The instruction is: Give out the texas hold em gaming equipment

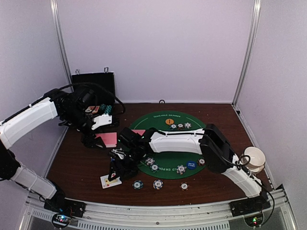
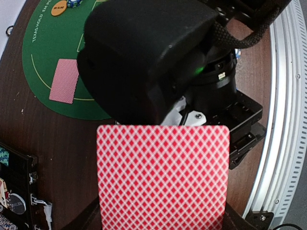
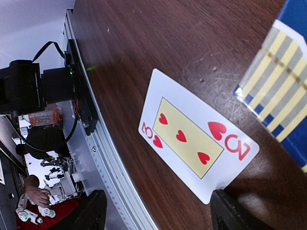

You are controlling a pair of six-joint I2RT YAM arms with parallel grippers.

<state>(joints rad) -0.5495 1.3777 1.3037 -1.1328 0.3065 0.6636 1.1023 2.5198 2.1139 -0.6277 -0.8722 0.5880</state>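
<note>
- You had a dark brown wooden table (image 1: 76, 163) under both arms. An oval green mat (image 1: 163, 143) lettered for Texas hold 'em lay on it, and pale walls (image 1: 158, 48) closed in the back and sides.
- A metal rail (image 3: 112, 172) ran along the table's near edge, close behind the right gripper's fingers.
- A black case (image 1: 93, 88) stood against the back wall, beyond the left gripper. A white cup (image 1: 254, 157) sat well off to the right of both grippers.
- Your left gripper (image 2: 163, 221) was clamped on a deck of pink-backed cards (image 2: 163, 177). The deck was held up off the table, its red diamond-patterned back facing the wrist camera and filling the space between the fingers.
- Just ahead of those fingers, the black body of the right arm (image 2: 144, 57) blocked most of the view. To the left of it, a card (image 2: 64, 80) lay face down on the mat, with an orange disc (image 2: 59, 7) farther out.
- Your right gripper (image 3: 156, 199) had its fingers spread wide and gripped nothing.
- A three of hearts (image 3: 196, 143) lay face up on the bare wood just ahead of those fingers. Its near corner was right at the tip of the right finger (image 3: 235, 215), and you could not tell whether the two touched.
- Small striped chips (image 1: 158, 184) lay scattered to the right of the right gripper, some on the wood and some on the mat. A blue disc (image 1: 191, 164) sat among the ones on the mat.
</note>
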